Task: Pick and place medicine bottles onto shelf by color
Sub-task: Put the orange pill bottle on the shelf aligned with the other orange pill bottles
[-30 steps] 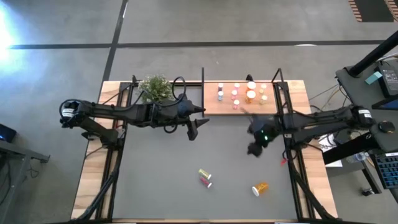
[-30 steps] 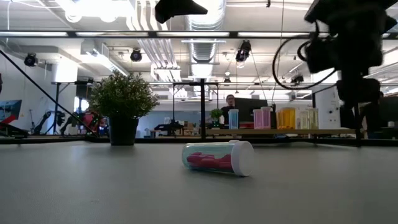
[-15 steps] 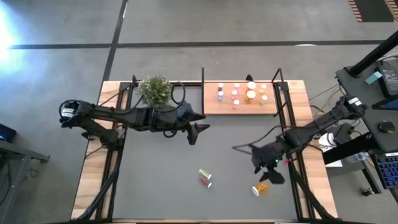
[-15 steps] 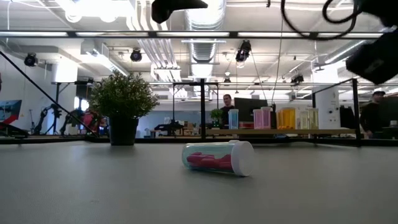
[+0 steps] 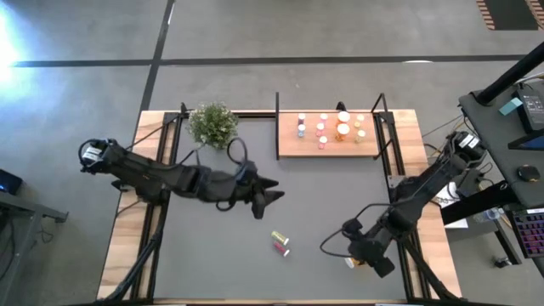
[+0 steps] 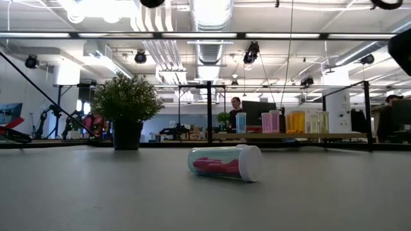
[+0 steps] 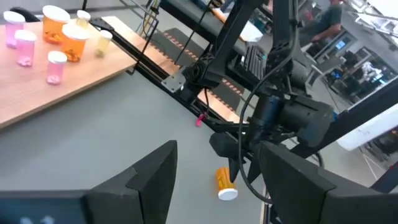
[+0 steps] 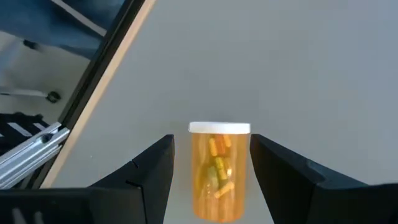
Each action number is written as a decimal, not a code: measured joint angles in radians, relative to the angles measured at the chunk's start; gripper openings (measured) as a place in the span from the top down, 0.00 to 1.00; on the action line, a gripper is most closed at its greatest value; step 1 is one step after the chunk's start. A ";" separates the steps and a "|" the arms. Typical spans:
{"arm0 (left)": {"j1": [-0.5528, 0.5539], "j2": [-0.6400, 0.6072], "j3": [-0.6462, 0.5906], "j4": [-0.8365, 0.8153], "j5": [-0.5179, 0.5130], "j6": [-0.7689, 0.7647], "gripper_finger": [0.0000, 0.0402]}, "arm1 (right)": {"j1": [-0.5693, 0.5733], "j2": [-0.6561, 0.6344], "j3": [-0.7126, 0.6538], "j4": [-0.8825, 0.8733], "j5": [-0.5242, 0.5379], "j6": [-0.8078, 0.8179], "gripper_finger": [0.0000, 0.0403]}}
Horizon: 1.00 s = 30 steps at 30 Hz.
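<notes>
Dark grey worktop point(image 5: 212, 246), wooden shelf point(image 5: 289, 146) at its far edge, plant point(image 5: 213, 124) beside it.
High view: upright bottles point(image 5: 342, 129) on shelf; left pincer point(image 5: 274, 196) mid-worktop, open, empty. Low view: pink bottle point(image 6: 225, 163) lying down. Right wrist view: right pincer point(image 8: 211, 168) open, above a lying orange bottle point(image 8: 218, 169), not gripping.

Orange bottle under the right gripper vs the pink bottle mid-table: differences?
The orange bottle lies below the open fingers of the right gripper; the pink bottle lies with no gripper at it. The orange bottle is near the table's right edge; the pink bottle lies mid-table beside a yellow-green bottle. Both lie on their sides, white-capped.
</notes>
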 joint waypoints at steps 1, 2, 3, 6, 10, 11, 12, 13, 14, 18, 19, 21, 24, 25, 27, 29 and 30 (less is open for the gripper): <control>-0.020 0.000 0.000 0.000 -0.030 -0.005 0.48 | 0.010 0.007 0.000 0.000 0.001 0.008 0.50; -0.040 0.000 0.000 0.002 -0.058 -0.005 0.48 | 0.019 0.017 0.000 0.001 0.002 0.021 0.50; -0.059 0.000 0.000 0.006 -0.085 -0.005 0.48 | 0.027 0.028 0.000 0.002 0.006 0.032 0.50; -0.105 0.000 0.000 0.032 -0.163 -0.005 0.48 | 0.049 0.075 0.000 0.003 0.029 0.048 0.50; -0.138 0.000 0.000 0.056 -0.214 -0.004 0.48 | 0.056 0.151 0.000 0.003 0.064 0.048 0.50; -0.143 0.000 0.000 0.055 -0.219 -0.004 0.48 | 0.056 0.166 0.000 0.006 0.070 0.049 0.50; -0.146 0.000 0.000 0.056 -0.222 -0.005 0.48 | 0.056 0.178 0.003 0.009 0.076 0.053 0.50; -0.148 0.000 0.000 0.056 -0.223 -0.005 0.48 | 0.056 0.189 0.003 0.012 0.079 0.056 0.50; -0.150 0.000 0.000 0.056 -0.223 -0.005 0.48 | 0.056 0.198 0.004 0.013 0.082 0.056 0.50; -0.149 0.000 0.000 0.057 -0.223 -0.004 0.48 | 0.056 0.214 0.004 0.012 0.085 0.085 0.50; -0.149 0.000 0.000 0.057 -0.224 -0.004 0.48 | 0.056 0.214 0.003 0.012 0.093 0.100 0.50; -0.149 0.000 0.000 0.057 -0.224 -0.004 0.48 | 0.056 0.214 0.002 0.010 0.103 0.104 0.50; -0.149 0.000 0.000 0.058 -0.224 -0.004 0.48 | 0.056 0.215 0.002 0.009 0.110 0.107 0.50; -0.149 0.000 0.000 0.058 -0.224 -0.004 0.48 | 0.055 0.215 0.002 0.009 0.110 0.110 0.50; -0.149 0.000 0.000 0.058 -0.224 -0.004 0.48 | 0.055 0.215 0.001 0.007 0.111 0.122 0.50; -0.149 0.000 -0.001 0.059 -0.224 -0.004 0.48 | 0.055 0.212 0.001 0.005 0.113 0.143 0.51; -0.149 0.000 -0.002 0.059 -0.224 -0.004 0.48 | 0.055 0.208 0.000 0.002 0.113 0.154 0.52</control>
